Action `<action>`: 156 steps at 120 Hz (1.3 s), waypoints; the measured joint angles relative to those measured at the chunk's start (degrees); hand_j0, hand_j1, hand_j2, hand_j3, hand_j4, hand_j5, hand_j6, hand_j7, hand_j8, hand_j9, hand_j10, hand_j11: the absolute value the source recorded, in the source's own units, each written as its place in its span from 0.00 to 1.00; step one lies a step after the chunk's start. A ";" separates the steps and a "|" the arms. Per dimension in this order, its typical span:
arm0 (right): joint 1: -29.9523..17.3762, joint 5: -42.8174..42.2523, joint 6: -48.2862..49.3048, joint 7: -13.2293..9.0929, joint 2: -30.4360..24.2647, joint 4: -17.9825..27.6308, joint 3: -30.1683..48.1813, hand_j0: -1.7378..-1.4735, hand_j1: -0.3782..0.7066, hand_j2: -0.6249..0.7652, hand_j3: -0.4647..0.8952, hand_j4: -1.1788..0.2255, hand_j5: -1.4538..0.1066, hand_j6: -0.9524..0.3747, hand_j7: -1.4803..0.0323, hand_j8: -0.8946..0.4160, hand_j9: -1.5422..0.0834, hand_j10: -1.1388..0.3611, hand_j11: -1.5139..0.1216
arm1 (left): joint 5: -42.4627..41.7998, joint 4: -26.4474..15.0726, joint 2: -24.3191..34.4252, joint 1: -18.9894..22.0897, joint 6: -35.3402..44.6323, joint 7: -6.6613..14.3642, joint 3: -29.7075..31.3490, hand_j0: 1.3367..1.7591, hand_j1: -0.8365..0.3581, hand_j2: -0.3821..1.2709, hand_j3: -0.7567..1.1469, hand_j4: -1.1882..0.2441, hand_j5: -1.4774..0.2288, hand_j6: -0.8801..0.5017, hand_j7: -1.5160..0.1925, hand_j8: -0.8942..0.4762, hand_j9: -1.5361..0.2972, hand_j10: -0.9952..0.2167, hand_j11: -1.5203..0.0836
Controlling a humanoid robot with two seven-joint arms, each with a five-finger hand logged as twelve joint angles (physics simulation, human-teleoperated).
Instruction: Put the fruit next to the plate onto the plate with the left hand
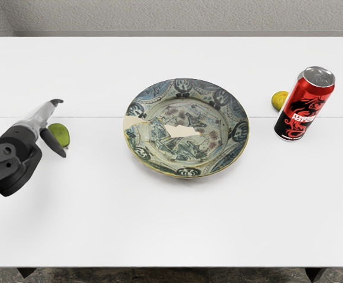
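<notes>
White table (pixel 171 218), head view only. The patterned blue-green plate (pixel 239 127) sits at table centre, its rim chipped on the left and a white patch in the middle, with nothing on it. The left hand (pixel 38 127) comes in from the left edge, well left of the plate. Its fingers (pixel 53 142) are spread, one long and stretched toward the far side, one dark and angled down to the right. The green fruit (pixel 61 134) lies on the table just beside the hand, partly hidden behind that dark finger. The fingers are not wrapped around the fruit, and I cannot tell whether they touch it. It is apart from the plate's left rim. A red can (pixel 304 105) stands upright right of the plate. A second yellow-green fruit (pixel 278 100) sits just beside the can's left, partly covered by it. The right arm is not visible.
</notes>
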 joint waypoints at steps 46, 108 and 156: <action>0.00 -0.05 0.00 0.00 0.00 -0.06 0.00 0.30 0.03 0.45 0.34 0.84 0.93 0.72 0.98 0.68 0.95 0.76 0.93 | -2.29 2.01 -0.60 -0.21 0.36 0.00 -0.22 0.76 0.68 0.27 0.40 0.61 0.63 0.41 0.65 0.42 0.62 0.56 0.70; 0.00 -0.09 0.00 0.00 0.00 -0.07 -0.02 0.30 0.03 0.45 0.34 0.84 0.93 0.72 0.98 0.68 0.95 0.76 0.93 | -2.27 1.84 -1.04 -0.03 0.36 0.00 -0.03 0.76 0.60 0.30 0.40 0.54 0.55 0.34 0.57 0.35 0.54 0.48 0.61; 0.00 -0.09 0.00 0.00 0.00 -0.10 -0.09 0.30 0.03 0.45 0.34 0.84 0.93 0.72 0.98 0.68 0.95 0.76 0.93 | -2.26 1.84 -1.47 -0.08 0.32 -0.02 -0.02 0.76 0.51 0.39 0.40 0.46 0.47 0.26 0.49 0.34 0.47 0.39 0.52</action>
